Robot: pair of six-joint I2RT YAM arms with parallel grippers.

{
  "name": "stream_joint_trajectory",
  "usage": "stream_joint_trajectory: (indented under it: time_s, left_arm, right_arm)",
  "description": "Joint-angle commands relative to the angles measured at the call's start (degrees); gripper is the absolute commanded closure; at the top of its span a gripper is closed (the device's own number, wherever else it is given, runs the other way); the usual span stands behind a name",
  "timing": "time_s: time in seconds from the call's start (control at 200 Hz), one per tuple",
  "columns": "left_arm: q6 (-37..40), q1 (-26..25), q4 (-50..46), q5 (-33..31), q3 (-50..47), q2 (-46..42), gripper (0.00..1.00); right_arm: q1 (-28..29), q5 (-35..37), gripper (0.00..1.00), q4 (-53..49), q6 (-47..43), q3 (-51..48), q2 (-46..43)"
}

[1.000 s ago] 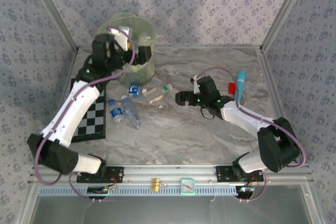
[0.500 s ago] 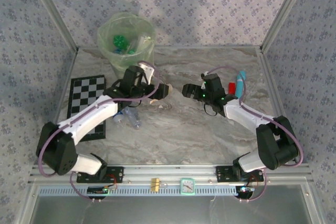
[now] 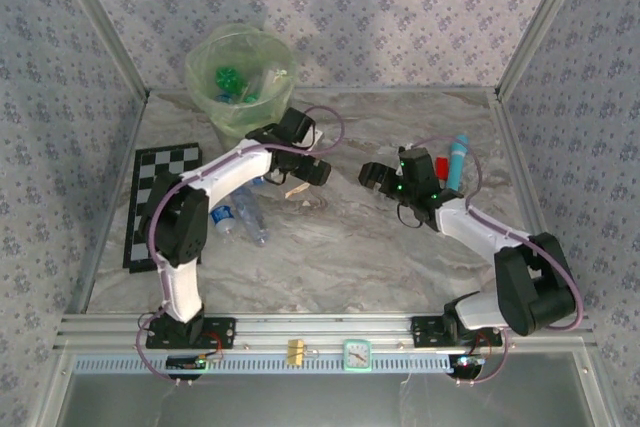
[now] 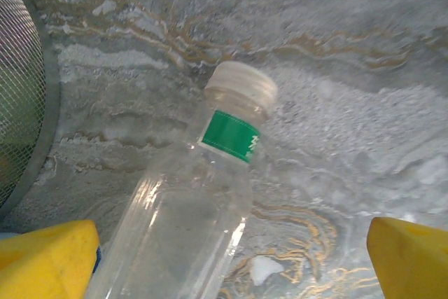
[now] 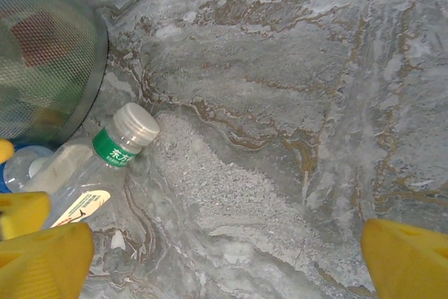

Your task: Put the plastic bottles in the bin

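Left gripper point(image 4: 231, 227): jaws spread wide and empty, yellow fingers point(image 4: 43, 257) on either side of a clear bottle without touching it.
Clear bottle point(image 4: 183, 227): on its side on the desk point(image 4: 336, 68), with a green neck band and pale cap, near the bin's mesh wall.
Right gripper point(image 5: 225, 257): fully open, holding nothing, over bare desk just right of the same bottle.
Other plastic bottles point(image 3: 236, 213): a few blue-labelled ones lie on the desk beside the checkered mat point(image 3: 155, 197); green ones point(image 3: 228, 78) are in the bin.
Bin point(image 3: 262, 97): far left of the desk, lined with a pale bag.
Step in hand: most likely the left arm's approach to pick up the next bottle.
Next move calls for: lowering until the fingers straddle the bottle's body, then closing squarely, since the smooth round shape may roll or slip. After that, lifting it clear of the bin's rim before release.
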Motion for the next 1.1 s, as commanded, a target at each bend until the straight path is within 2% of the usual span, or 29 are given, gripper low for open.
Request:
stream_joint_trajectory:
  time_s: [0.0,0.335,0.595,0.7,0.89,0.98,1.094]
  left_arm:
    - [3.38,-0.03,-6.03,-4.47,3.56,2.19,0.01]
    - [3.94,-0.04,-9.01,-8.21,4.48,7.22,0.01]
    - [3.02,-0.60,-8.79,-6.66,3.69,8.78,0.08]
    - [3.16,-1.02,-8.67,-6.53,3.35,9.09,0.16]
    - [3.42,-1.49,-7.96,-6.91,2.72,8.94,0.41]
    - [3.51,-1.62,-7.62,-7.13,2.63,8.57,0.46]
    - [3.53,-1.67,-7.13,-7.10,2.47,8.01,0.47]
  right_arm:
    - [-0.64,0.48,0.00,0.82,1.03,-1.27,-1.94]
    - [-1.39,0.15,0.00,1.50,1.11,-3.05,-3.18]
    - [-1.67,0.03,0.00,1.78,1.25,-3.48,-3.55]
    - [-1.70,-0.06,0.00,1.77,1.34,-3.61,-3.55]
    - [-1.75,-0.17,0.00,2.00,1.28,-3.71,-3.64]
    - [-1.74,-0.24,0.00,2.10,1.29,-3.81,-3.67]
    - [-1.85,-0.21,0.00,2.34,1.29,-3.86,-3.63]
